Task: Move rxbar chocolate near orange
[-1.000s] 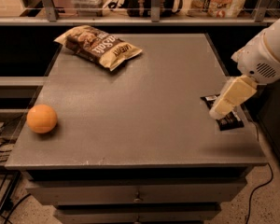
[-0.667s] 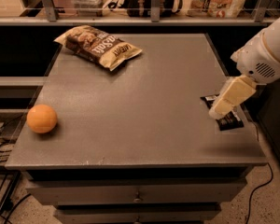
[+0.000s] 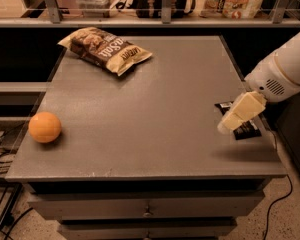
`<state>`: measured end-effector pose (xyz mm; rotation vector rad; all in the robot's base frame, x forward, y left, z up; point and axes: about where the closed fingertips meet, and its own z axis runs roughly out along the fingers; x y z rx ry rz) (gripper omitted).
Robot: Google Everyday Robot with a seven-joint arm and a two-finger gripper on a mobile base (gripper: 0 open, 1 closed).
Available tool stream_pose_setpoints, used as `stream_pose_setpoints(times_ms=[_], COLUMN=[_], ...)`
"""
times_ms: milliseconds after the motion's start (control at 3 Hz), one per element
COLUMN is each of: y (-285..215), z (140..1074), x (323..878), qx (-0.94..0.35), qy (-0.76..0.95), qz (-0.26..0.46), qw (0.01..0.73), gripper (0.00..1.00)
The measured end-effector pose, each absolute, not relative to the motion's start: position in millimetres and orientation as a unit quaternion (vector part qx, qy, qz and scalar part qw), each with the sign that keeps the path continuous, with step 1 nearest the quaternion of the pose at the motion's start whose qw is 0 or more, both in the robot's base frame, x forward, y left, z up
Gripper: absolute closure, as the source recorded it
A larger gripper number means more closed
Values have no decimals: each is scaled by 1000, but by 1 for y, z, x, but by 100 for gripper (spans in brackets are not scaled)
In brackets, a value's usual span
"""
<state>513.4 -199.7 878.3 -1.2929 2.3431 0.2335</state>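
**Bar at the right edge, orange far across**

The chocolate bar (image 3: 249,129) lies flat near the right edge of the grey table (image 3: 155,114). Its long axis seems to run from back-left to front-right, though the gripper (image 3: 229,125) covers its middle. The gripper hangs just over the bar, slanting down from the white arm (image 3: 282,69); whether it is open or closed cannot be told. The orange (image 3: 45,127) sits near the front-left corner, well apart. A brown snack bag (image 3: 107,49) lies at the back left. Drawers (image 3: 145,209) sit below, a cluttered shelf (image 3: 160,4) behind, and cables (image 3: 0,149) by the speckled floor (image 3: 290,219).
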Motion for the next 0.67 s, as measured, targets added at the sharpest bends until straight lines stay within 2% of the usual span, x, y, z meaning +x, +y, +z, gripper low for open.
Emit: stream_pose_setpoints(times_ms=[667], y=[-205], z=[833], x=[510], qx=[-425], qy=[877], qz=[115], qw=[193], gripper=[0])
